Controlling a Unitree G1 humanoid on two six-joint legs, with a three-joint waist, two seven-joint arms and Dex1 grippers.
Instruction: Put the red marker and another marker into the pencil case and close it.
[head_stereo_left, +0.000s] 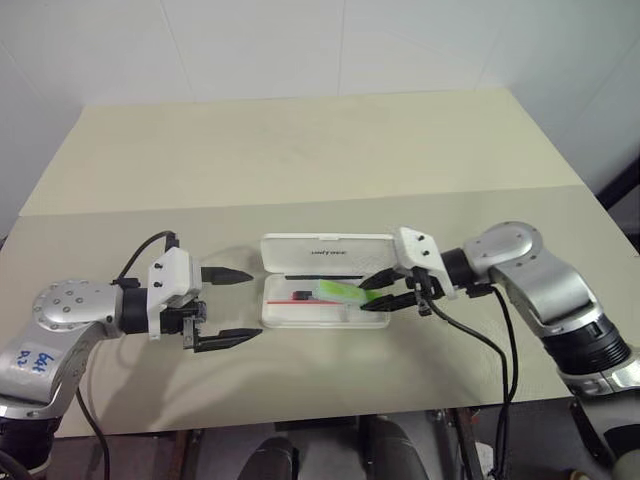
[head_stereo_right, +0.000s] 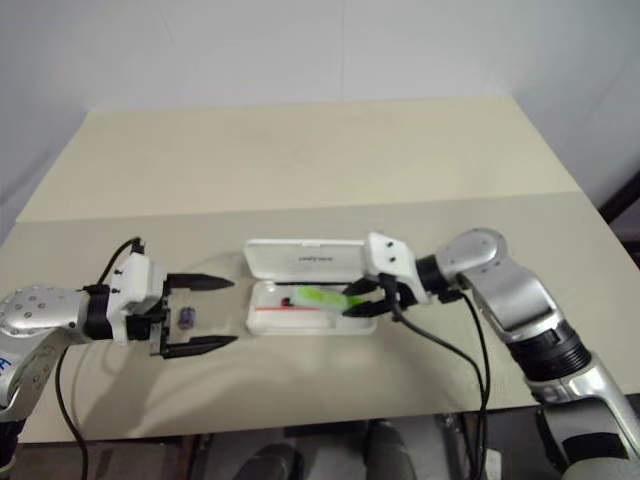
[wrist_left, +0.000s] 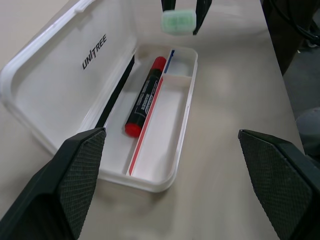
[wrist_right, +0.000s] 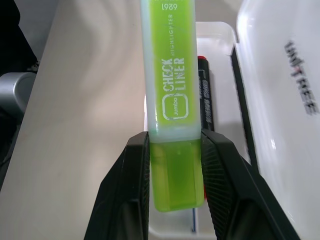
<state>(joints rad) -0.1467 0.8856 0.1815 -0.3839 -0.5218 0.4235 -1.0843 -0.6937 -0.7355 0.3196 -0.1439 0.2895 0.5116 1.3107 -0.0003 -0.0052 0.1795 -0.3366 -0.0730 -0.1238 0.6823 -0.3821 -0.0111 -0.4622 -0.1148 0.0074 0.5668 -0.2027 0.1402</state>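
The white pencil case (head_stereo_left: 325, 250) lies open mid-table, its lid flat toward the far side. Inside the tray lies the red marker (wrist_left: 145, 97), alongside the red-and-blue stripe. My right gripper (head_stereo_left: 368, 296) is shut on the lime-green highlighter (wrist_right: 172, 90), the other marker. It holds the highlighter by one end, and the rest of the highlighter (head_stereo_left: 340, 291) reaches out leftward over the tray's middle, just above it. My left gripper (head_stereo_left: 252, 305) stands open to the left of the case, pointing at it, with nothing between its fingers (wrist_left: 80, 165).
A small dark cylinder (head_stereo_right: 186, 318) sits on the table under the left gripper's fingers. The beige table (head_stereo_left: 300, 150) stretches far behind the case. Cables hang from both wrists near the front edge.
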